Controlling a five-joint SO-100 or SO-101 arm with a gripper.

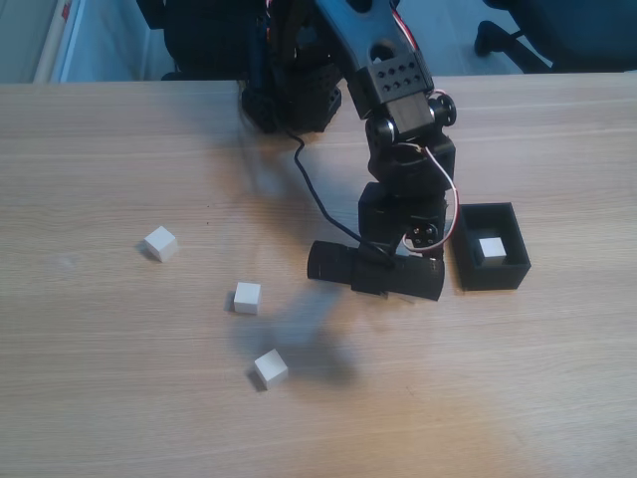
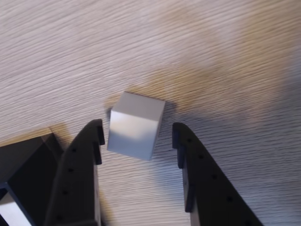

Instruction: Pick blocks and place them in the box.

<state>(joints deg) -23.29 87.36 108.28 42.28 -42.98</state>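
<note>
In the wrist view a white block (image 2: 136, 125) lies on the wooden table between my two black fingers (image 2: 84, 160), with a small gap on each side. My gripper (image 2: 137, 127) is open around it. In the fixed view the gripper (image 1: 394, 289) points down just left of the black box (image 1: 518, 267), and the arm hides that block. One white block (image 1: 491, 249) lies inside the box. Three more blocks sit on the table to the left: one far left (image 1: 159, 243), one in the middle (image 1: 247, 297), one nearer the front (image 1: 270, 367).
The arm's base (image 1: 294, 95) stands at the back centre of the table, with a cable (image 1: 318, 199) trailing toward the gripper. A corner of the box (image 2: 23, 169) shows at the lower left of the wrist view. An office chair base (image 1: 508, 40) stands behind the table.
</note>
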